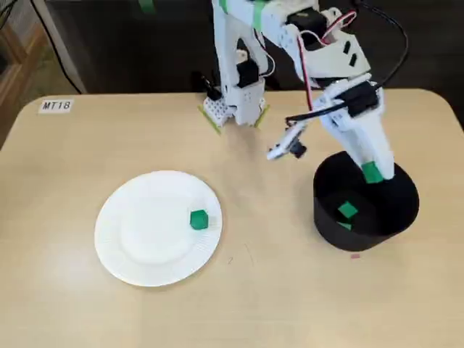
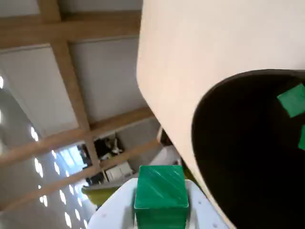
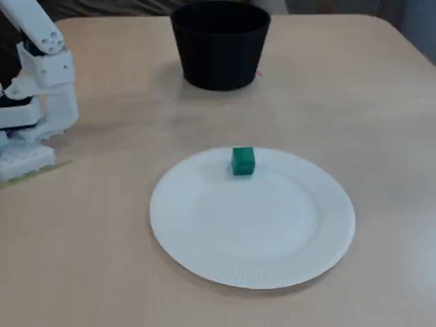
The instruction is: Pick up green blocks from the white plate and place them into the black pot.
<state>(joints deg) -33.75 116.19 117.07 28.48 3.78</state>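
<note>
Held green block (image 2: pixel 160 193): small, rigid, probably light, finely ridged rather than slick; best taken across two flat opposite faces. Pinched in the pincer (image 1: pixel 374 175), poised over the black pot (image 1: pixel 351 239). Inside the pot, a loose block (image 1: pixel 347 211). Well apart, on the white plate (image 1: pixel 138 254), a plate block (image 1: pixel 199 220). Only from the wrist: the grip up close. From a fixed view (image 3: pixel 242 161): plate block clear, no pincer.

white plastic arm (image 1: pixel 348 123) | black servos (image 1: pixel 303 20) | red and black cables (image 1: pixel 309 83) | green tape bands (image 1: pixel 259 11) on upper link | white gripper (image 1: pixel 372 172) | white studded base (image 1: pixel 233 109)
</note>
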